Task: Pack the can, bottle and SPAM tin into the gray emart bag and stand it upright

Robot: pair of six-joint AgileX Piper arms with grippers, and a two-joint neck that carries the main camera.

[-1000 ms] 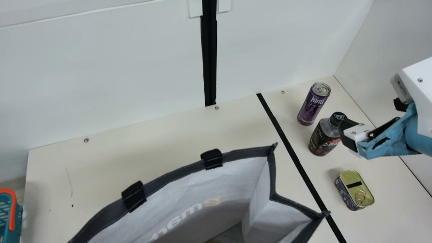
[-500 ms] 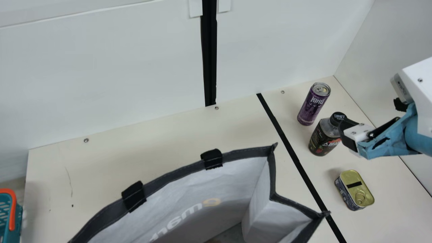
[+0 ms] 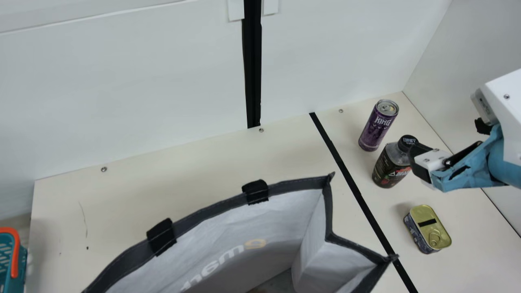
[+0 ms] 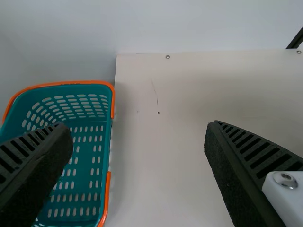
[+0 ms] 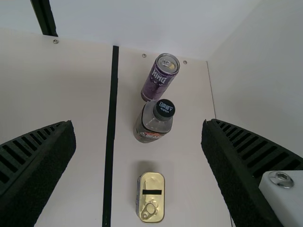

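Teal perforated basket [image 3: 23, 260] is cut off at the main view's left edge. Left gripper [image 4: 138, 137]: ribbed fingers apart. Gray emart bag [image 3: 228, 221]: creased fabric, lower part cut off. Beyond the black strip [image 3: 352, 183]: cylindrical can [image 3: 375, 129], bottle [image 3: 388, 167] partly hidden by right gripper [image 3: 420, 162], fingers apart, and rounded-rectangular SPAM tin [image 3: 425, 213].

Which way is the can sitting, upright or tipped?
Upright: the can stands on its base, ring-pull top facing up, in both main and right wrist views.
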